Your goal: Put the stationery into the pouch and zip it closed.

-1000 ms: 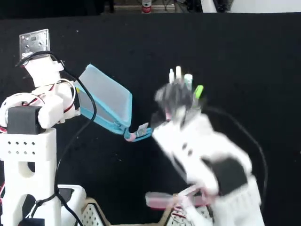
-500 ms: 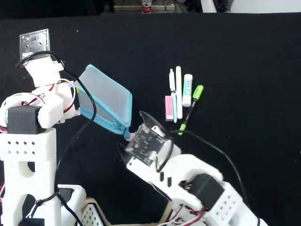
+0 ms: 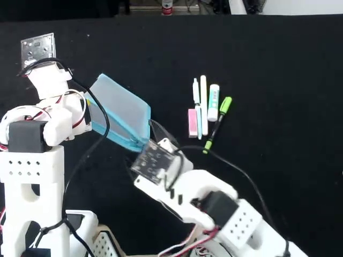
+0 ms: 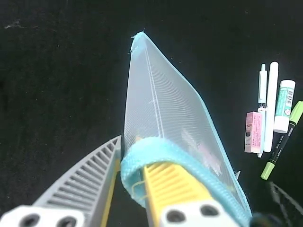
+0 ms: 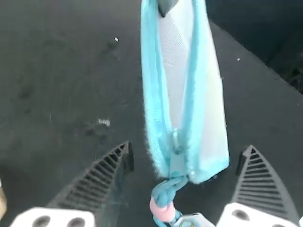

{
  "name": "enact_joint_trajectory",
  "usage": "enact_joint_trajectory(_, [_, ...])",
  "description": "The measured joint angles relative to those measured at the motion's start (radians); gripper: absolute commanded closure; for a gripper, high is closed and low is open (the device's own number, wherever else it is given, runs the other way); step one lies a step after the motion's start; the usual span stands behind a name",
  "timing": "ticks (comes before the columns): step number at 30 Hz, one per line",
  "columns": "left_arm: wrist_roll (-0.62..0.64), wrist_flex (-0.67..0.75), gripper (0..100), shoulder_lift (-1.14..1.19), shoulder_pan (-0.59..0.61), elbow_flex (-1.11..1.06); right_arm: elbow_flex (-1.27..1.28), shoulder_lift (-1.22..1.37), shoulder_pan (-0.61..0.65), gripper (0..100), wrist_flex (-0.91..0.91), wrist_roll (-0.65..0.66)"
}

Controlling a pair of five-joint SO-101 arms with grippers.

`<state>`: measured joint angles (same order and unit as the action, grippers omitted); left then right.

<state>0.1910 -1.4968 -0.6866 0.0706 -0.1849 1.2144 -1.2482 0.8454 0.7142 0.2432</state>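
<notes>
Pinching one end of the blue pouch (image 4: 161, 113) tight, the left gripper (image 4: 130, 153) holds it up at a tilt. The right gripper (image 5: 188, 147) is wide open at the pouch's other end, with the zip pull (image 5: 163, 206) between its fingers. The stationery (image 3: 205, 110) lies on the table (image 3: 278, 64) near the pouch, not in it.

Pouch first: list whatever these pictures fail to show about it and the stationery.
Inside of the pouch: left wrist view, the ribbed translucent wall blurs whatever may lie within.
The zipper pull: right wrist view, cut off by the picture's edge, between the open fingers of the right gripper.
The cord and bead at the pouch's zipper end: high view, hidden behind the right arm's wrist.
Print on the white tube: high view, too small.
</notes>
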Motion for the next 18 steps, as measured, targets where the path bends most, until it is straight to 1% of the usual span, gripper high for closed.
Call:
enact_joint_trajectory(5, [0.0, 0.0, 97, 0.0, 0.0, 0.0, -0.032, 0.107, -0.008, 92.1, -0.037, 0.018])
enact_joint_trajectory(7, [0.0, 0.0, 97, 0.0, 0.002, 0.0, -0.049, 0.14, -0.051, 96.9, -0.057, 0.046])
enact_joint_trajectory(9, [0.0, 0.0, 97, 0.0, 0.002, 0.0, -0.058, 0.166, -0.097, 98.8, -0.081, 0.075])
enact_joint_trajectory(13, [0.003, 0.0, 97, 0.0, 0.0, 0.0, -0.074, 0.178, -0.195, 98.7, -0.118, 0.092])
enact_joint_trajectory(16, [0.002, 0.0, 96, 0.0, 0.0, 0.0, -0.109, 0.184, -0.213, 98.7, -0.1, 0.112])
enact_joint_trajectory(18, [-0.026, 0.0, 93, 0.0, 0.0, 0.012, -0.167, 0.186, -0.215, 98.8, -0.043, 0.164])
